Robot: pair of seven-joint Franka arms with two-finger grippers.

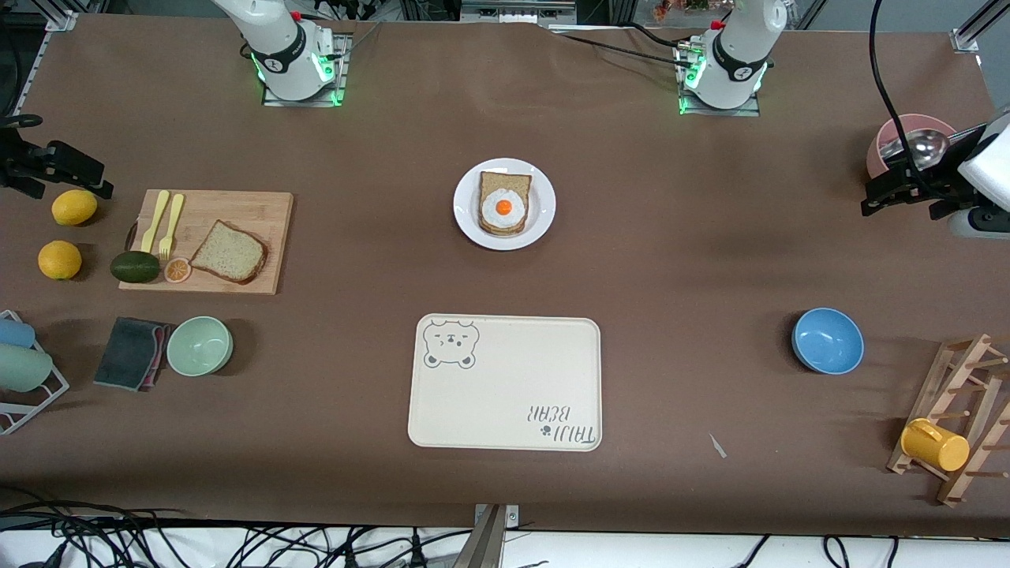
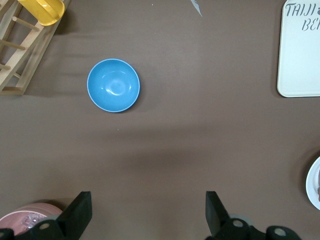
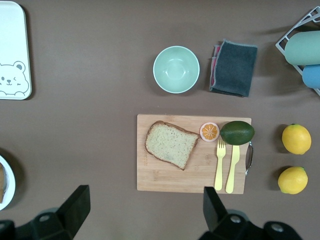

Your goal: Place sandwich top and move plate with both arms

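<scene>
The left gripper (image 2: 145, 217) hangs with its fingers spread wide and nothing between them, up in the air at the left arm's end of the table, over bare cloth between the pink bowl (image 1: 907, 142) and the blue bowl (image 1: 827, 340). The right gripper (image 3: 142, 215) is just as wide and just as empty, up over the right arm's end of the table, by the edge of the cutting board (image 1: 207, 241). Both arms wait, touching nothing.

On the cutting board lies the sandwich top (image 1: 228, 252), flat, toward the board's 4 o'clock corner. Just beside it sits an orange slice (image 1: 177, 270), and next to that an avocado (image 1: 135, 267) at the board's 8 o'clock corner. A yellow fork and a yellow knife lie side by side near the board's 10 o'clock corner.

The plate (image 1: 544, 207) stands at mid-table, at 12 o'clock from the bear tray (image 1: 505, 384) and well apart from it. It holds a bread slice (image 1: 505, 183) topped by a fried egg (image 1: 503, 208).

The tray carries nothing. The blue bowl is empty, as is the green bowl (image 1: 200, 345), which sits just beside a folded dark cloth (image 1: 130, 353). The pink bowl holds a metal ladle (image 1: 919, 146). Two lemons (image 1: 67, 233) rest on the cloth near the board. A yellow cup (image 1: 934, 445) hangs on a wooden rack (image 1: 959, 418).
</scene>
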